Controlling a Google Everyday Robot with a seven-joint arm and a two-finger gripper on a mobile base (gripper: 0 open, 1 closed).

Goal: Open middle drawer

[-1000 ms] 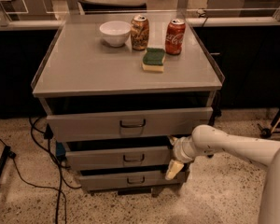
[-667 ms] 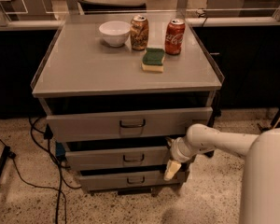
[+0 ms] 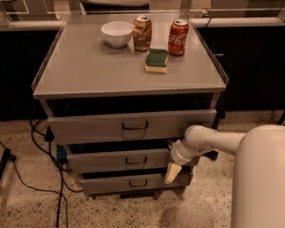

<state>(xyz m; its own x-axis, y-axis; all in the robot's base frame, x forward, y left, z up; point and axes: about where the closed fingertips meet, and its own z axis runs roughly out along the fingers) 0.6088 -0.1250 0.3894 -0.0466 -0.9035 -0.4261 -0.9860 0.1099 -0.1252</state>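
Floor: speckled stone floor [image 3: 23, 203] ran under a grey metal cabinet [image 3: 85, 75], with dark counters behind it.
Cables: black cables [image 3: 40, 141] trailed over the floor at the cabinet's left side.
Cabinet top: a white bowl [image 3: 117, 33] stood near the back; just right of it stood a brown can [image 3: 142, 32], and a red cola can [image 3: 178, 37] stood further right, apart from the brown one.
Sponge: a green and yellow sponge [image 3: 156, 61] lay in front of the two cans, green side up.
Top drawer: the tallest, widest front [image 3: 90, 127] sat under the cabinet top, a dark gap above it and a dark handle at its centre.
Middle drawer: the middle drawer [image 3: 99, 161] lay between the top and bottom fronts, its small dark wire handle [image 3: 136, 161] at centre, a dark gap above its front.
Bottom drawer: the smallest front [image 3: 109, 184] sat lowest, close to the floor.
Arm: a white arm [image 3: 213, 140] reached leftwards from the robot's pale body [image 3: 263, 175] at the lower right.
Gripper: the gripper [image 3: 172, 173] pointed down at the right end of the middle drawer's front, well right of the handle; a cream part of it overlapped the drawer's right edge.
Pincer state: fully open.
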